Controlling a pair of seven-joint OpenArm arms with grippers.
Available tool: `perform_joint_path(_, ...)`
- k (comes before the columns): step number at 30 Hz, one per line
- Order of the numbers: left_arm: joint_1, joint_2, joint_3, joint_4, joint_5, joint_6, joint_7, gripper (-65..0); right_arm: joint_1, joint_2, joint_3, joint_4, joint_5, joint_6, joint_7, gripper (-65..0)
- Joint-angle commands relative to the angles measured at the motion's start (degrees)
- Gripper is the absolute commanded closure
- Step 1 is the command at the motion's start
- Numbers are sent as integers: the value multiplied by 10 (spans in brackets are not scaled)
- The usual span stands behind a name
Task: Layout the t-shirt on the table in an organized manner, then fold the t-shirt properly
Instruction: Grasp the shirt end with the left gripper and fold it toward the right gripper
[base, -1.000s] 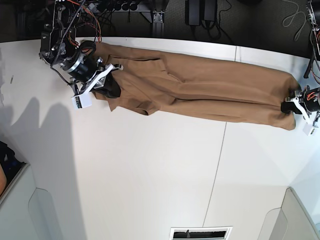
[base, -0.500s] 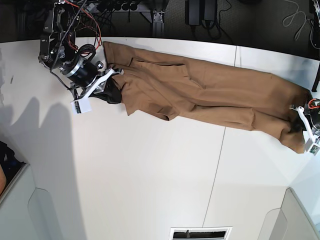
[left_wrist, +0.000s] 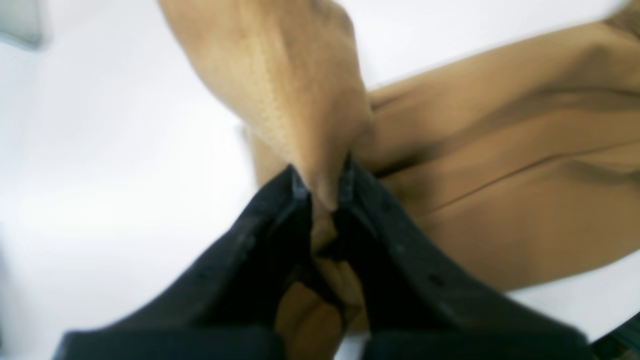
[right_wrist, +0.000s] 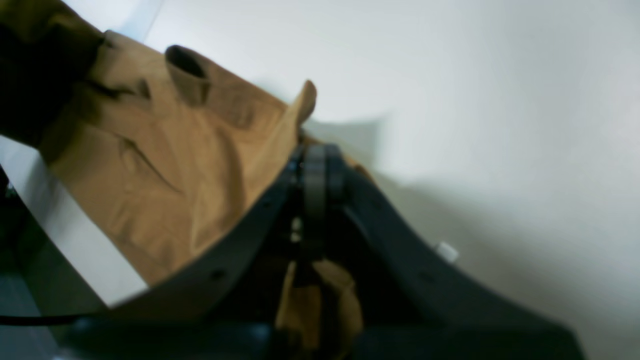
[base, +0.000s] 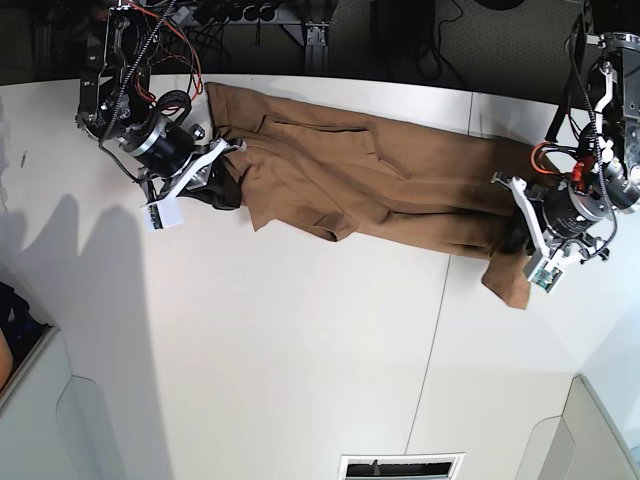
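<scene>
Item: one tan-brown short-sleeved soft cloth t-shirt (base: 390, 190), lying in a long, rumpled band across the far half of the large matte white panelled table (base: 300, 350), held between two arms. Condition: creased lengthwise, layers bunched and doubled; neither sleeves nor neckline can be told apart; one end hangs as a loose flap just beside the left gripper. Left gripper (base: 522, 240), at the right of the base view: black jaws drawn narrow, pinching a gathered fold of the cloth, as the left wrist view confirms (left_wrist: 322, 192). Right gripper (base: 222, 172), at the left of the base view: jaws pressed fully together on the shirt's opposite edge, fabric bunched below the fingers in the right wrist view (right_wrist: 315, 180). Progress, by judgement: early. The garment is held and slack, not spread flat or squared, so the layout step is unfinished. Remaining: open the body out, smooth the creases, arrange the sleeves, then all folds.
</scene>
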Motion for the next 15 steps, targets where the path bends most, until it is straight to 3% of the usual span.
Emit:
perform_joint_path(1, -7, 5, 8, 8, -5, 0, -15, 0, 6, 1, 1, 11, 9, 2, 13, 0)
perform_joint_path(6, -6, 53, 71, 7, 22, 0, -16, -1, 6, 1, 1, 11, 9, 2, 16, 0)
perform_joint_path(9, -6, 81, 89, -2, 41, 0, -20, -143, 6, 1, 1, 11, 9, 2, 17, 0)
perform_joint_path(15, -6, 108, 90, -9, 22, 0, -14, -305, 6, 1, 1, 11, 9, 2, 18, 0)
